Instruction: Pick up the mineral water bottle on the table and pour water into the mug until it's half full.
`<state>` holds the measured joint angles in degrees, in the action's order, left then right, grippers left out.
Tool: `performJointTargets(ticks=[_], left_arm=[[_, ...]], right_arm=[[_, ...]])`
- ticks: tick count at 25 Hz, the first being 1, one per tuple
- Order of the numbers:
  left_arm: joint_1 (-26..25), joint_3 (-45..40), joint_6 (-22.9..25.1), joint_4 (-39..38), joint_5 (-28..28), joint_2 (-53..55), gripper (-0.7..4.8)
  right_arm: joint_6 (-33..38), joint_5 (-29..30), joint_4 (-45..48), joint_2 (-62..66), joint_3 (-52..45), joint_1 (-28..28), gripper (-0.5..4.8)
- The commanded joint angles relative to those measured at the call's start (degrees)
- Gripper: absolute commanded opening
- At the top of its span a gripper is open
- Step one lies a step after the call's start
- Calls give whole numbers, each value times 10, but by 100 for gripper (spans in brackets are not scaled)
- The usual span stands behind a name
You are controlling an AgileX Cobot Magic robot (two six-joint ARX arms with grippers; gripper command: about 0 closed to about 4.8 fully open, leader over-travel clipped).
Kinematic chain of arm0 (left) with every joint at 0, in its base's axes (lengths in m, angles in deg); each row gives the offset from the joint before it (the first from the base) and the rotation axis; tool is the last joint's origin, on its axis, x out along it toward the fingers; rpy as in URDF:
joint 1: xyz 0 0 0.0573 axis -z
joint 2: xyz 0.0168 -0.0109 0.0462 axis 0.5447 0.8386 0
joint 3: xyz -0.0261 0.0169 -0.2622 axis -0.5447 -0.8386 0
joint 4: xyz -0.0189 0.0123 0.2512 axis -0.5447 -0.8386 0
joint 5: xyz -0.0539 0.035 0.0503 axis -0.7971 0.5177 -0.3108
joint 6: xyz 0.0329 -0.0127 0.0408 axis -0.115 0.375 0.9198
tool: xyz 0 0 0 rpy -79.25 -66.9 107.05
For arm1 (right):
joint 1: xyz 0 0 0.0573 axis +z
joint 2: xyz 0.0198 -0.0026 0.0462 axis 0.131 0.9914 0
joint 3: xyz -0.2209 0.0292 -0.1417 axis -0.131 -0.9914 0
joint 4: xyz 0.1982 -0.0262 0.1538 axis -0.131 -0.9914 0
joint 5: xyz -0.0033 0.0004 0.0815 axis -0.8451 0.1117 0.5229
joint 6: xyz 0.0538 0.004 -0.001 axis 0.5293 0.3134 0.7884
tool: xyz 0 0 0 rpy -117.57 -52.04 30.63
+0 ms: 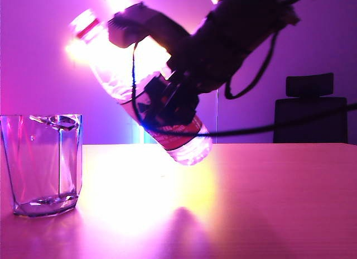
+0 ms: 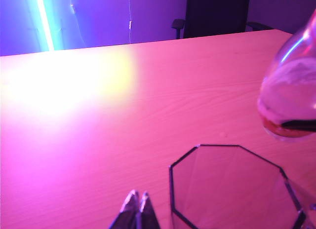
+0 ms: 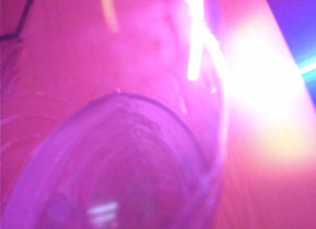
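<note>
1. The right gripper clamps the labelled body of the tall clear ribbed mineral water bottle, tilted in the air, red neck ring up-left, right of the short faceted glass mug.
2. The mug stands at the near left of the pink wooden table, empty.
3. The left gripper, fingertips together, empty, sits just beside the mug.
4. Risk: the mouth looks high and not over the rim; tipping now would likely spill water onto the table.
5. Risk: whether the cap is on is hidden by glare.
</note>
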<state>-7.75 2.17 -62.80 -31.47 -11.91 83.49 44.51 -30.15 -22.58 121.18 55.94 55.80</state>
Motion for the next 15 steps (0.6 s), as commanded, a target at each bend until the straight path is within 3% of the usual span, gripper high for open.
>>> performJointTargets(ticks=[1,11,15], left_arm=[[0,2,-2,5,-1,1,-2],[0,2,-2,5,-1,1,-2],[0,2,-2,5,-1,1,-2]], right_arm=[[-73,-47,31,16,23,18,219],[-185,-129,31,48,63,25,219],[-236,-133,31,50,69,25,219]])
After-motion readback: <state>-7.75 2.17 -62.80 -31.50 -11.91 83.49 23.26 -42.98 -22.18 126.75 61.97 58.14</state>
